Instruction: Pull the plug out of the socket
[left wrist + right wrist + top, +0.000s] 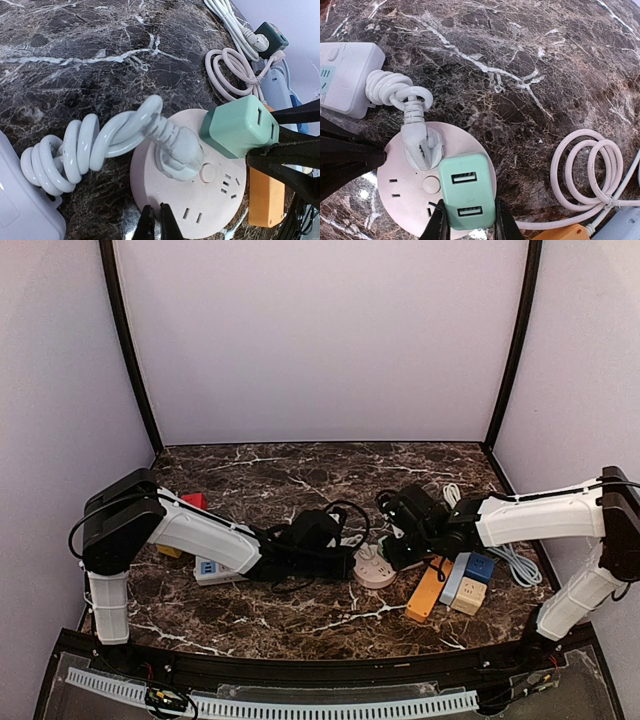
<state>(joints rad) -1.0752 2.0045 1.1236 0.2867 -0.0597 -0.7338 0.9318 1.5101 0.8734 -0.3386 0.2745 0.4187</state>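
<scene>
A round pink socket (pixel 375 570) lies mid-table. A mint-green USB plug (pixel 466 190) sits on its face near the rim, its prongs hidden. My right gripper (pixel 468 220) is shut on the green plug, one finger on each side. In the left wrist view the green plug (pixel 240 125) shows with the right gripper's fingers (pixel 295 116) on it. A white corded plug (pixel 175 150) is also in the socket (pixel 215 210). My left gripper (pixel 156 222) is shut, with its tips on the socket's rim.
A white power strip (pixel 345 75) lies to the left, joined to the white plug by a coiled cord (pixel 75 155). An orange strip (pixel 428 590), blue and white cube adapters (pixel 470 580) and a looped white cable (pixel 590 170) lie to the right. A red block (pixel 193 500) sits far left.
</scene>
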